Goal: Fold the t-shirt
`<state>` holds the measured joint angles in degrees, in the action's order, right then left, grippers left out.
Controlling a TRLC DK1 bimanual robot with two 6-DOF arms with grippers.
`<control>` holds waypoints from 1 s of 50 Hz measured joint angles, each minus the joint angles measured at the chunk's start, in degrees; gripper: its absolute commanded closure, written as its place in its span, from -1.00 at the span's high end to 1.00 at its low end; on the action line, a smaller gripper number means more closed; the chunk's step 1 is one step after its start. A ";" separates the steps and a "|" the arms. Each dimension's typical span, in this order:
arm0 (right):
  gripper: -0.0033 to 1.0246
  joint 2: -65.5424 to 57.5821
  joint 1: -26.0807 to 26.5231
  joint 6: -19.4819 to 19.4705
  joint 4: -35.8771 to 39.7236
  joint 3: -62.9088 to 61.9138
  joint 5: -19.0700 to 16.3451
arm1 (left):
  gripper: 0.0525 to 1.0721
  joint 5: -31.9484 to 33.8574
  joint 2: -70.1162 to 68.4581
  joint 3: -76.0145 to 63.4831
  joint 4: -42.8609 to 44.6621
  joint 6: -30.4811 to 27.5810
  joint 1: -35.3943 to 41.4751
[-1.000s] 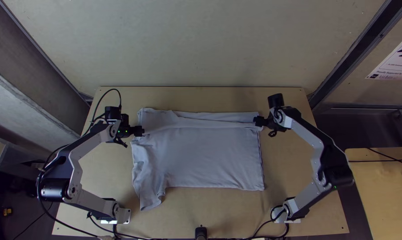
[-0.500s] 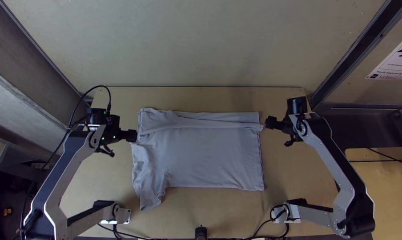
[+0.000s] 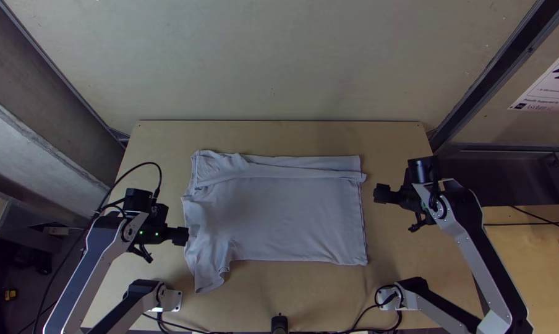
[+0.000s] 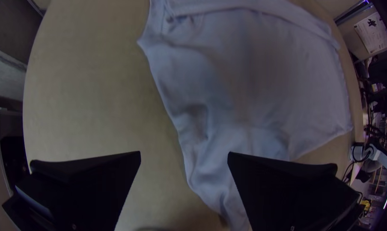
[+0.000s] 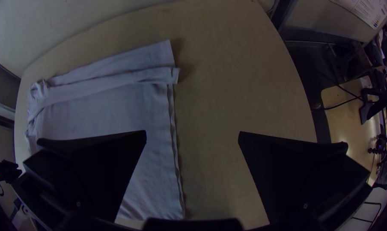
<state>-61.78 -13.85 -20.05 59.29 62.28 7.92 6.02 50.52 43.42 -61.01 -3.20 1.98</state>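
Top view: t-shirt (image 3: 292,216) with its far side folded in; wrist views: left end effector (image 3: 185,236), right end effector (image 3: 376,193) gaping.

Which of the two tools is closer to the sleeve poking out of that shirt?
The left tool: it is on the side where the sleeve sticks out, while the right tool is past the shirt's opposite, straighter edge.

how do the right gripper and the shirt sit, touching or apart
Apart. The top view shows it: a strip of bare table lies between the right gripper and the nearest side edge of the shirt.
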 measured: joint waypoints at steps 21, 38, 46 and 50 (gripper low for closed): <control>0.81 0.74 -0.98 0.22 3.63 -0.85 -3.06 | 0.73 -0.72 5.27 -0.20 -9.18 1.29 7.30; 0.81 0.68 -1.42 0.22 3.85 -1.92 -3.87 | 0.43 -2.91 15.74 -0.24 -9.09 1.25 7.34; 0.81 0.68 -1.40 0.24 3.85 -1.92 -3.89 | 0.43 -4.15 19.26 -0.26 -7.82 1.27 8.28; 0.81 0.68 -1.40 0.24 3.82 -1.92 -3.89 | 0.43 -4.61 20.68 -0.26 -7.04 1.53 8.98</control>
<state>-61.10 -15.25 -19.81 63.11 60.36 4.03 1.41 71.20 43.16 -68.05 -1.67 10.96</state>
